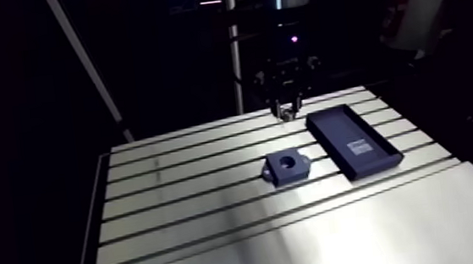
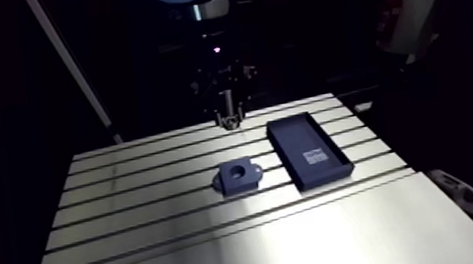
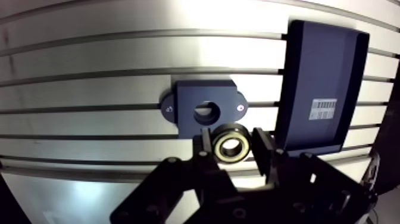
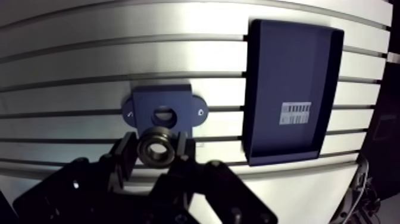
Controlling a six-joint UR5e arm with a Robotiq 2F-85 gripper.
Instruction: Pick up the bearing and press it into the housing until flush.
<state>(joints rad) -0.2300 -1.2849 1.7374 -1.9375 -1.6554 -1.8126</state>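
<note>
In the wrist view my gripper (image 3: 231, 146) is shut on the bearing (image 3: 230, 145), a steel ring with a brass-coloured inner band held between the two dark fingers. Just ahead of the fingers lies the dark blue housing (image 3: 204, 109), a flat block with a round bore and two small ears. In the arm view the housing (image 1: 286, 167) sits mid-table, and the gripper (image 1: 286, 107) hangs above the table's far edge, behind the housing and clear of it.
A dark blue shallow tray (image 1: 353, 140) with a barcode label lies to the right of the housing, seen also in the wrist view as the tray (image 4: 291, 89). The slotted aluminium table (image 1: 179, 200) stretches bare to the left and toward the front.
</note>
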